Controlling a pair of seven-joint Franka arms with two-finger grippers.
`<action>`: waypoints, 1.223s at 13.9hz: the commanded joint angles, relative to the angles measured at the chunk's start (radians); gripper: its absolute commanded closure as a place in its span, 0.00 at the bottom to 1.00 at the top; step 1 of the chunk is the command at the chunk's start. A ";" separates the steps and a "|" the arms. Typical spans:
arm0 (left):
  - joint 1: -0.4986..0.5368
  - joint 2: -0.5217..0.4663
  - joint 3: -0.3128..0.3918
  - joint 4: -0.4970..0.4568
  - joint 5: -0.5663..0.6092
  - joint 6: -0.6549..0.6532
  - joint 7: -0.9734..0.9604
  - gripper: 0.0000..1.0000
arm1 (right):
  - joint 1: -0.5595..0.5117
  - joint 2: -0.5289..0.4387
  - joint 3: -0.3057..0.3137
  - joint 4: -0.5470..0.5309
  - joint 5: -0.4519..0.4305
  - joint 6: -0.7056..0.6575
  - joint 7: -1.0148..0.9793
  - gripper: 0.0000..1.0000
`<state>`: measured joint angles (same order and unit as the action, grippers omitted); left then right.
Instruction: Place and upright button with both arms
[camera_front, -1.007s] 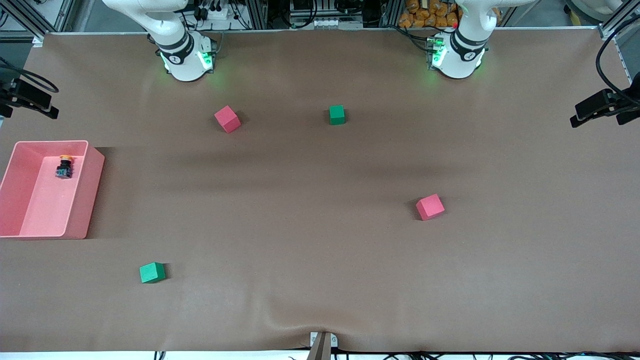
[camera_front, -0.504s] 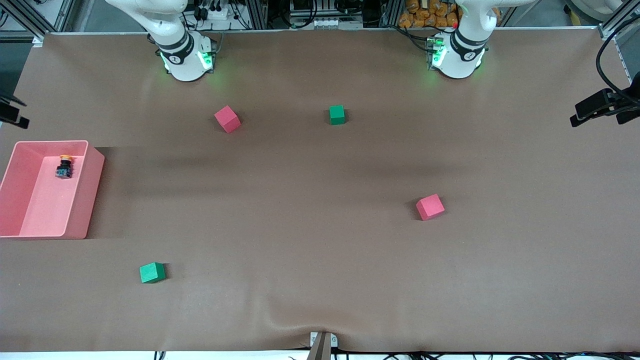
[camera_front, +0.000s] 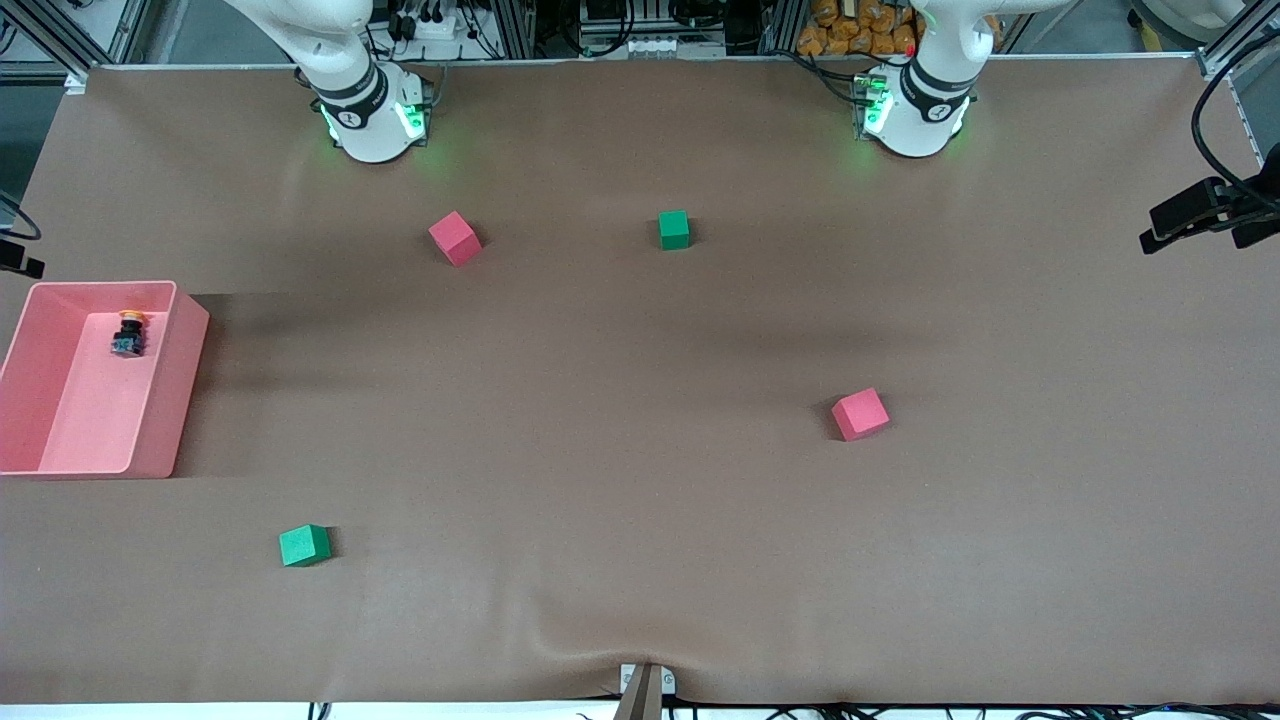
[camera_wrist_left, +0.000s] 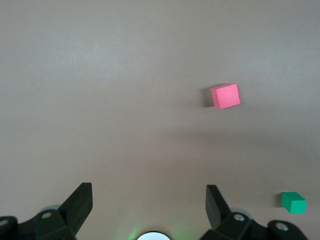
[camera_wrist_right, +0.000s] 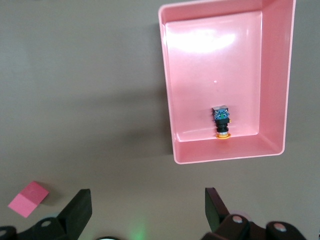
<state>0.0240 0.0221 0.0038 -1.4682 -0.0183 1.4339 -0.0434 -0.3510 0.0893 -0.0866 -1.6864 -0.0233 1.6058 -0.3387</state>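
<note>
The button (camera_front: 128, 335) lies on its side in a pink bin (camera_front: 185, 390) at the right arm's end of the table. Its orange cap rests against the bin wall nearest the robots' bases. In the right wrist view the button (camera_wrist_right: 221, 122) shows inside the bin (camera_wrist_right: 225, 156), with my right gripper (camera_wrist_right: 148, 205) open and empty high above the bare table beside the bin. My left gripper (camera_wrist_left: 149, 205) is open and empty too, high over the left arm's end of the table (camera_front: 1190, 215).
Two red cubes (camera_front: 455, 238) (camera_front: 860, 414) and two green cubes (camera_front: 674, 229) (camera_front: 304, 545) are scattered on the brown table. The left wrist view shows a red cube (camera_wrist_left: 225, 95) and a green cube (camera_wrist_left: 293, 202). A red cube (camera_wrist_right: 28, 199) shows in the right wrist view.
The right gripper has drifted outward at the right arm's end of the table and nearly left the front view. The left arm, button and cubes have not moved.
</note>
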 joint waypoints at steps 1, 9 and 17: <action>0.005 -0.011 -0.005 0.006 0.009 -0.016 -0.013 0.00 | -0.043 -0.022 0.018 -0.090 -0.030 0.064 -0.049 0.00; 0.007 -0.011 -0.005 0.002 0.009 -0.016 -0.009 0.00 | -0.167 0.061 0.018 -0.268 -0.032 0.377 -0.319 0.00; 0.007 -0.010 -0.005 0.000 0.009 -0.016 -0.003 0.00 | -0.230 0.282 0.018 -0.263 -0.032 0.594 -0.479 0.00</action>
<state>0.0248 0.0220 0.0053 -1.4681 -0.0183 1.4314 -0.0446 -0.5469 0.3331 -0.0869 -1.9582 -0.0386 2.1679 -0.7785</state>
